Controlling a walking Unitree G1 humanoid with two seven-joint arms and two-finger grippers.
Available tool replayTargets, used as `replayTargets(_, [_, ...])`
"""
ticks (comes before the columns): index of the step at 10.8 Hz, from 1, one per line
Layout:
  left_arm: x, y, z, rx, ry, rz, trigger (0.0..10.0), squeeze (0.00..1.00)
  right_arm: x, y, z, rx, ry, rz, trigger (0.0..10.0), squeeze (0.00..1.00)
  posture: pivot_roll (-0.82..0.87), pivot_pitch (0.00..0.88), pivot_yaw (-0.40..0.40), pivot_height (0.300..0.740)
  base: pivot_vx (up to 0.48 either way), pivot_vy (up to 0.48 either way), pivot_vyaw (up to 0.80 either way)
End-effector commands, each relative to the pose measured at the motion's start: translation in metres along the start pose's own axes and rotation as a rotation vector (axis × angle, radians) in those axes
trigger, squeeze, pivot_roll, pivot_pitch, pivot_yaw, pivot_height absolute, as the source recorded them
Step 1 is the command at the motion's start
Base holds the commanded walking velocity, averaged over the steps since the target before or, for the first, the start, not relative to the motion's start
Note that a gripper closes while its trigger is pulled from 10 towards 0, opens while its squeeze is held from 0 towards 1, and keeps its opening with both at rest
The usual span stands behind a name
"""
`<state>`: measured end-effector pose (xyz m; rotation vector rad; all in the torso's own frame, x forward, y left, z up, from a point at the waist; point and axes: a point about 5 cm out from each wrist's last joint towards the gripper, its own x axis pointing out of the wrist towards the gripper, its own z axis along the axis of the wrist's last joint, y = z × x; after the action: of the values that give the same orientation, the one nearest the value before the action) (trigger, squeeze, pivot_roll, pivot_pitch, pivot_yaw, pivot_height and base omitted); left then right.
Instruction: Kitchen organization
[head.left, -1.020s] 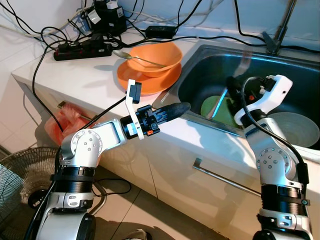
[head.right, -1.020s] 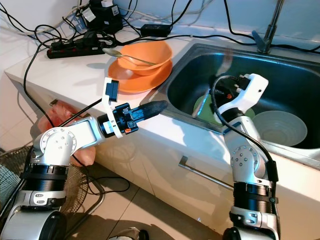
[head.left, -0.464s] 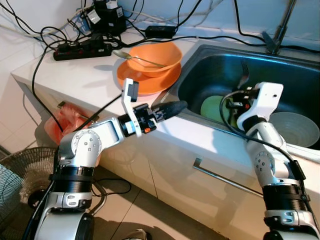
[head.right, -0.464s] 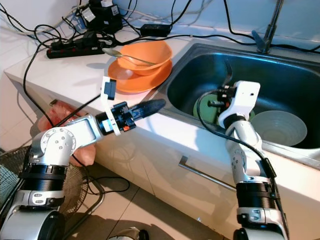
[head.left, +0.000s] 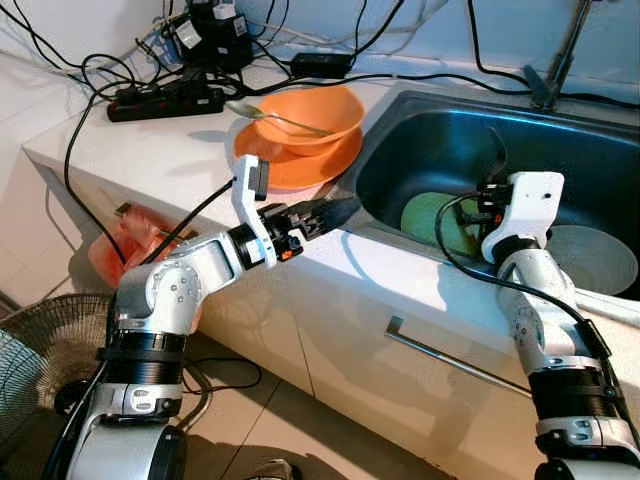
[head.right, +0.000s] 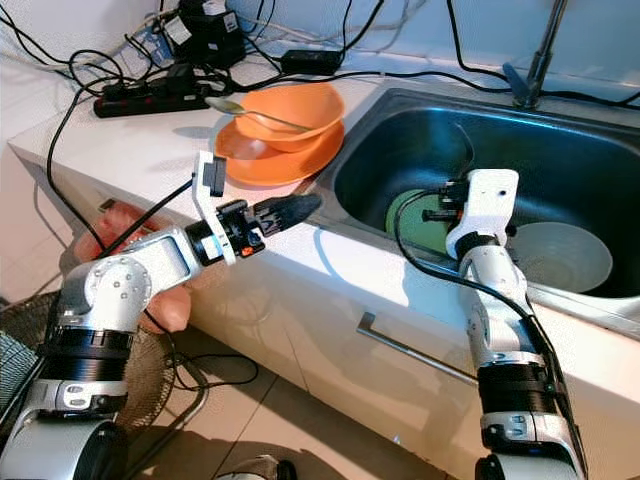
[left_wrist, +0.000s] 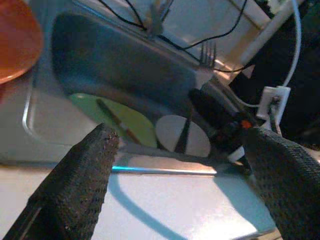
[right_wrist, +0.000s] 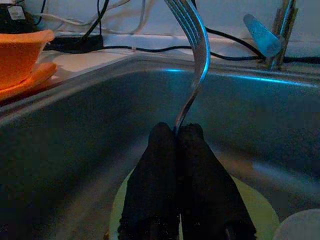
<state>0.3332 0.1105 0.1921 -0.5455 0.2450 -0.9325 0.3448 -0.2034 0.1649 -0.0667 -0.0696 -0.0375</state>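
My right gripper (head.left: 492, 192) hangs over the steel sink (head.left: 440, 130), shut on the handle of a metal fork (right_wrist: 192, 45) that stands upright above the closed fingertips (right_wrist: 165, 145). Below it in the basin lie a green plate (head.left: 425, 215) and a white bowl (head.left: 590, 255). A thin utensil (left_wrist: 117, 122) rests on the green plate. My left gripper (head.left: 330, 212) reaches over the counter's front strip by the sink's left rim, its fingers (left_wrist: 80, 175) spread wide and holding nothing. An orange bowl (head.left: 305, 115) with a spoon (head.left: 275, 117) sits on an orange plate (head.left: 300, 165) on the counter.
A black power strip (head.left: 165, 100) and tangled cables crowd the counter's back left. The faucet (head.left: 560, 60) rises behind the sink. A cabinet handle (head.left: 450, 355) runs below the counter. On the floor at left stands a fan (head.left: 40, 350), and a red bag (head.left: 125, 250) hangs from another cabinet handle.
My right arm has swung right and lowered its wrist, bringing the fork upright over the green plate. My left gripper has drawn back a little toward the orange plate.
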Motion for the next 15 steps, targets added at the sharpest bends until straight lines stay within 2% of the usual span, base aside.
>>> replayTargets(1, [-0.002, 0.004, 0.003, 0.029, 0.000, 0.032, 10.0, 1.00, 0.002, 0.004, 0.002, -0.019, -0.009, 0.017, 10.0, 0.00, 0.06, 0.032, 0.119, 0.740, 0.000, 0.000, 0.00])
replayTargets(2, [-0.002, 0.004, 0.005, 0.043, -0.002, 0.038, 10.0, 1.00, 0.003, 0.006, -0.001, -0.036, 0.000, 0.028, 10.0, 0.00, 0.06, 0.032, 0.120, 0.740, 0.000, 0.000, 0.00])
replayTargets(3, [-0.002, 0.003, 0.007, 0.066, -0.002, 0.039, 10.0, 1.00, 0.002, 0.007, -0.002, -0.039, 0.006, 0.034, 10.0, 1.00, 0.06, 0.031, 0.121, 0.740, 0.000, 0.000, 0.00])
replayTargets(5, [-0.004, 0.007, 0.019, 0.124, -0.025, 0.082, 10.0, 1.00, 0.002, 0.010, -0.004, -0.031, 0.006, 0.047, 10.0, 1.00, 0.07, 0.031, 0.124, 0.740, 0.000, 0.000, 0.00])
replayTargets(8, [-0.010, 0.012, 0.031, 0.160, -0.046, 0.120, 10.0, 1.00, 0.002, 0.015, -0.004, -0.017, 0.007, 0.074, 10.0, 1.00, 0.07, 0.030, 0.126, 0.740, 0.000, 0.000, 0.00])
replayTargets(11, [-0.014, 0.016, 0.047, 0.264, -0.085, 0.194, 10.0, 1.00, 0.002, 0.018, 0.009, 0.002, -0.056, 0.099, 10.0, 1.00, 0.07, 0.029, 0.128, 0.740, 0.000, 0.000, 0.00])
replayTargets(13, [-0.019, 0.023, 0.071, 0.429, -0.163, 0.348, 10.0, 1.00, 0.001, 0.021, 0.013, 0.015, -0.095, 0.121, 10.0, 1.00, 0.07, 0.029, 0.129, 0.740, 0.000, 0.000, 0.00])
replayTargets(14, [-0.025, 0.029, 0.090, 0.493, -0.251, 0.473, 10.0, 1.00, -0.003, 0.030, 0.020, 0.055, -0.136, 0.181, 10.0, 1.00, 0.08, 0.028, 0.133, 0.740, 0.000, 0.000, 0.00])
replayTargets(15, [-0.031, 0.036, 0.100, 0.503, -0.309, 0.567, 10.0, 1.00, -0.005, 0.039, 0.024, 0.075, -0.159, 0.237, 10.0, 1.00, 0.08, 0.028, 0.137, 0.740, 0.000, 0.000, 0.00])
